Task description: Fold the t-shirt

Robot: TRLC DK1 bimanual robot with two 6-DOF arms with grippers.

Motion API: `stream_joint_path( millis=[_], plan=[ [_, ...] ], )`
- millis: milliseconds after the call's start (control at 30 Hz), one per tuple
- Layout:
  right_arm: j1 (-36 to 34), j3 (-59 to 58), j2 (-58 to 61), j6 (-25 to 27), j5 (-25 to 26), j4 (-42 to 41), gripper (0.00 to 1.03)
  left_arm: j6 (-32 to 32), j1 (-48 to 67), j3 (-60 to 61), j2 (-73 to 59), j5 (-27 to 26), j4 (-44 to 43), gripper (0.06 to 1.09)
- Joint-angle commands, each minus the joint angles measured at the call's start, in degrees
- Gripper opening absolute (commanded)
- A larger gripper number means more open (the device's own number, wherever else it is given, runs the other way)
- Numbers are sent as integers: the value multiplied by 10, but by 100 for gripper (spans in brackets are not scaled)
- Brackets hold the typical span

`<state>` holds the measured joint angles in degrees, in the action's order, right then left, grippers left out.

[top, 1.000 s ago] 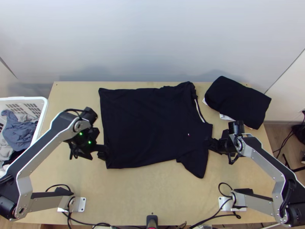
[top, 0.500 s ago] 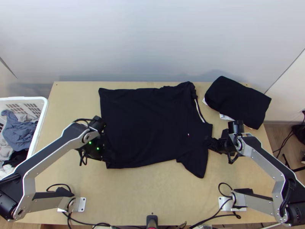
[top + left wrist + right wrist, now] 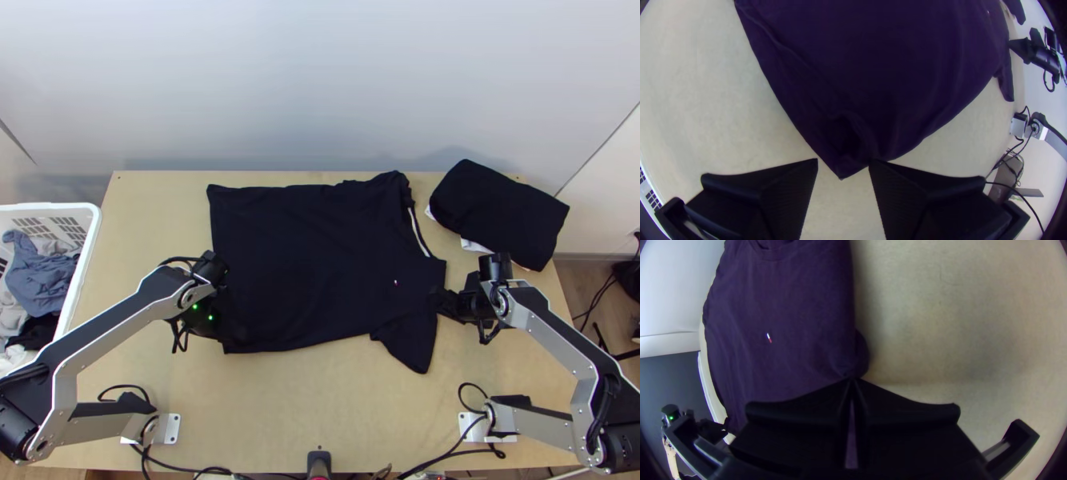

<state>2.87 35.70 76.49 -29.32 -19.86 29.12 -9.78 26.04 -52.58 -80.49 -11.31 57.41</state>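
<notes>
Desk (image 3: 320,412) bears the t-shirt (image 3: 312,264), spread flat, the main folds apparently all left to make, with the right pincer (image 3: 852,379) closed on its shoulder edge and the left pincer (image 3: 843,162) wide around a hem corner.

High view looks steeply down — close wrist views share the shirt (image 3: 312,264).

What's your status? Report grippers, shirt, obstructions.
Left gripper open, around a hem corner of the t-shirt. Right gripper shut on it near the shoulder. T-shirt spread, unfolded. Dark cloth pile alongside, off the shirt.
</notes>
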Motion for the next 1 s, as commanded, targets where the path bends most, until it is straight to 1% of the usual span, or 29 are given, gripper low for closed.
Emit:
stream_joint_path(
  millis=[0,100,267,433,467,533,700,867,900,933,967],
  plan=[
    [0,-5,0,1,1,1,3,6,8,-22,24,-2,38,65],
    [0,-6,-1,1,1,1,3,8,15,-15,31,-3,42,65],
    [5,-4,-2,-6,1,1,3,8,30,12,22,-2,17,65],
    [-1,-7,-9,-5,1,1,3,16,36,20,22,-2,17,65],
    [-2,-8,-9,-4,1,1,3,16,36,22,21,-2,14,67],
    [-3,-10,-9,-3,1,1,3,19,32,28,15,0,0,78],
    [-1,-9,-11,-6,1,1,3,20,24,38,8,1,-47,78],
    [0,-8,-14,-6,1,1,3,36,12,56,-5,1,-90,77],
    [0,-8,-15,-6,1,1,3,41,13,60,-5,1,-94,70],
    [-1,-7,-16,-5,1,1,3,44,15,63,-5,1,-100,49],
    [-4,-6,-17,-5,1,1,3,44,14,66,0,1,-119,25]
  ],
)
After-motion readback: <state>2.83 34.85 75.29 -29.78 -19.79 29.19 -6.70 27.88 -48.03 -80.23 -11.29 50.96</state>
